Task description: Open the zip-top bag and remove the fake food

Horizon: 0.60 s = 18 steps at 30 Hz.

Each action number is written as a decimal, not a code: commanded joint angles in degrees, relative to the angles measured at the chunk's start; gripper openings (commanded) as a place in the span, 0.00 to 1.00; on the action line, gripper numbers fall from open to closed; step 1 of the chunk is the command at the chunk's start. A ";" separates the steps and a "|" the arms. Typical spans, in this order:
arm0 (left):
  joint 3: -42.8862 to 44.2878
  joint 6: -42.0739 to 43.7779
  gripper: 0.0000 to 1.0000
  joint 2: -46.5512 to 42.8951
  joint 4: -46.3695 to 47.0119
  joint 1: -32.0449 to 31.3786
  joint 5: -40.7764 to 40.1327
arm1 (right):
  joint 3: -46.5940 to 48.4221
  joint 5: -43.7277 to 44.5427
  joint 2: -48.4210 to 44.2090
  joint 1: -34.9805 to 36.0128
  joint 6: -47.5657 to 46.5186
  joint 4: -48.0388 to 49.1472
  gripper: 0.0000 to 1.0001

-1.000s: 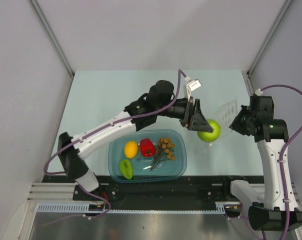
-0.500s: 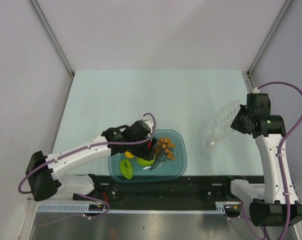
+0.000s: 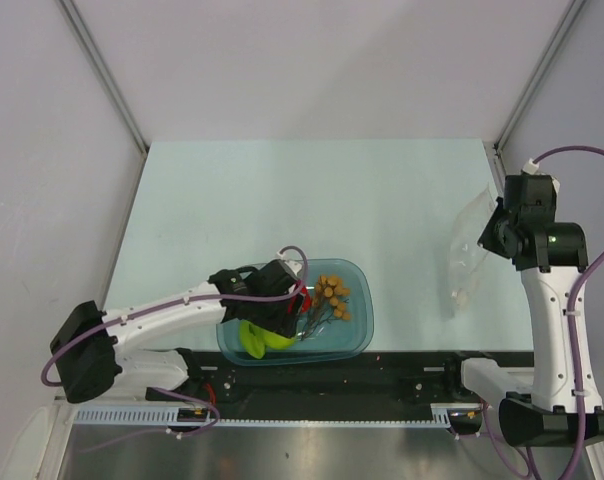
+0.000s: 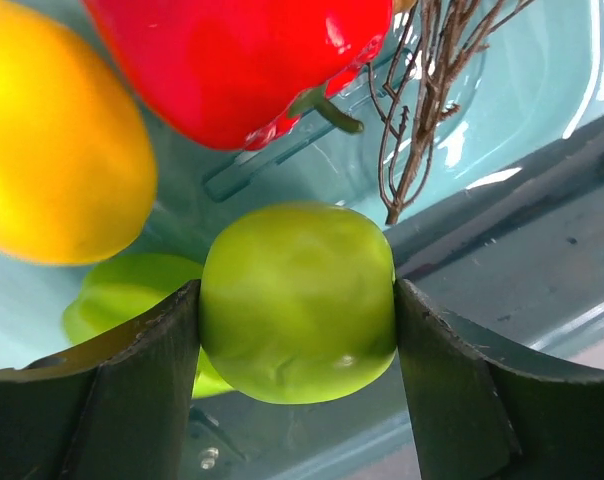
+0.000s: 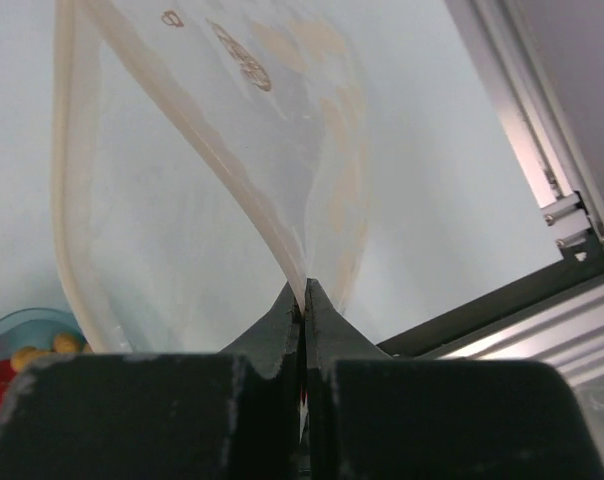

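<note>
top external first: looking down on a pale green table (image 3: 282,200), filling most of the shot. toward 6 o'clock, by the front edge, a teal translucent tub (image 3: 360,335). toward 3 o'clock, by the right rim, the zip-top bag (image 3: 469,250), clear and crumpled, hanging from the right gripper (image 3: 494,232), well apart from the tub; lower end close to the table, contact impossible to tell. from the right wrist: jaws pinched tight on a thin edge of the bag, film fanning out toward 11 o'clock. inside the tub, the fake food: yellow fruit (image 4: 52,150) at 9 o'clock of the left wrist view, red piece (image 4: 232,60) at 12, flat green piece (image 4: 122,300) at 8, bunch of orange-brown balls (image 3: 332,290) on dark stems (image 4: 422,90) at 1. dead centre there, a round green fruit (image 4: 292,290) clamped between both fingers (image 4: 112,400) of the left gripper (image 4: 297,345), low over the tub.
</note>
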 commanded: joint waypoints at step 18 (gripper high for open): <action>2.75 3.64 0.87 -2.10 2.63 -0.85 4.55 | 1.19 -2.91 26.70 5.82 1.41 16.53 0.07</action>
